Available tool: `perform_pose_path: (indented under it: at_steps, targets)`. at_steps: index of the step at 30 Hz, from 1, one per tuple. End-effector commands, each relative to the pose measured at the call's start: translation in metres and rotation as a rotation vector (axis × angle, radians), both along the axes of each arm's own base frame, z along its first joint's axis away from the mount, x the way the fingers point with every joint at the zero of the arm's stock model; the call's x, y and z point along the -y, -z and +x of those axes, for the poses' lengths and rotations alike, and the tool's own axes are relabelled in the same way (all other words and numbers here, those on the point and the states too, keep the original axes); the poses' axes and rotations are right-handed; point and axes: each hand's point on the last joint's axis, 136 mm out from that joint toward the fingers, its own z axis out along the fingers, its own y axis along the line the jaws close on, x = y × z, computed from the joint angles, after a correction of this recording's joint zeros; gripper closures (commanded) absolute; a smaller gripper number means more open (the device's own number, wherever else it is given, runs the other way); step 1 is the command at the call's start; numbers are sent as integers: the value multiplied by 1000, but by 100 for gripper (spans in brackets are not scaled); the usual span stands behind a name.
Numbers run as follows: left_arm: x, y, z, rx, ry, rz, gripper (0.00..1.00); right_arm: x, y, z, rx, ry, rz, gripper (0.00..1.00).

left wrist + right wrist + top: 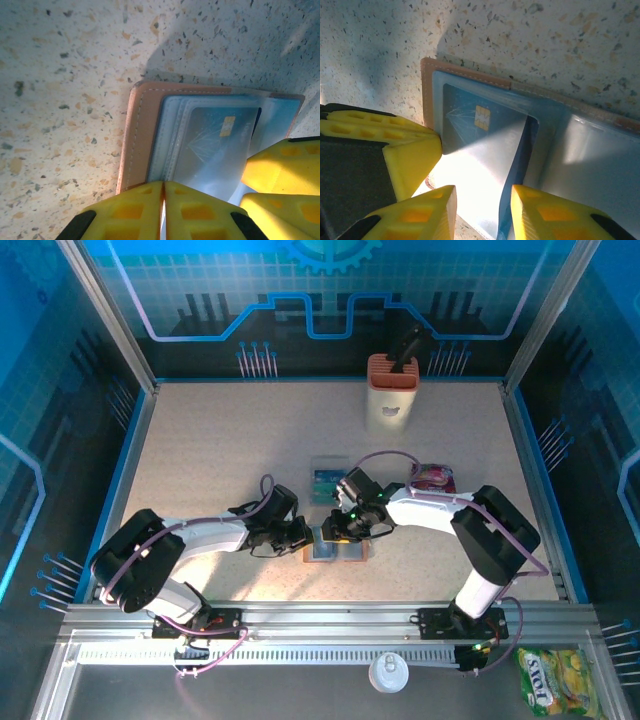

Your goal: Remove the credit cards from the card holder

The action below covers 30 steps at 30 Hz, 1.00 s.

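The brown card holder (336,554) lies open and flat on the table between both arms. In the left wrist view its tan edge (137,135) and clear pockets show, with a teal-blue credit card (215,145) bearing a gold chip. My left gripper (163,187) is shut, its tips at the holder's left edge. My right gripper (482,200) stands open over the same card (485,160), which sticks partly out of its blue pocket (600,165). Its fingers (427,212) sit either side, apart from the card. Another teal card (325,483) lies loose on the table behind the holder.
A purple-red snack packet (433,477) lies right of the loose card. A tall orange-and-cream box (392,387) stands at the back. A white lid (387,672) and a yellow packet (548,680) lie off the table's front edge.
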Motion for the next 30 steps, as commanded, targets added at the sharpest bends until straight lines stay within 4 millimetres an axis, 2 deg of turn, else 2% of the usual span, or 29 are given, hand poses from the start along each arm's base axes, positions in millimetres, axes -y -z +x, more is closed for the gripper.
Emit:
perform_pose_path:
  at_steps: [1,11,22,30]
  targets:
    - [-13,14,-14,-59,-3,47,89,-11,-4,-4,-12,-18,29,65]
    - [-13,14,-15,-60,-5,47,89,-17,0,-5,-35,-8,62,68]
    - [-14,15,-15,-60,-5,50,88,1,9,-6,-19,-12,-47,68]
    - [-15,14,-15,-59,-7,52,89,8,7,-5,0,-16,-81,68]
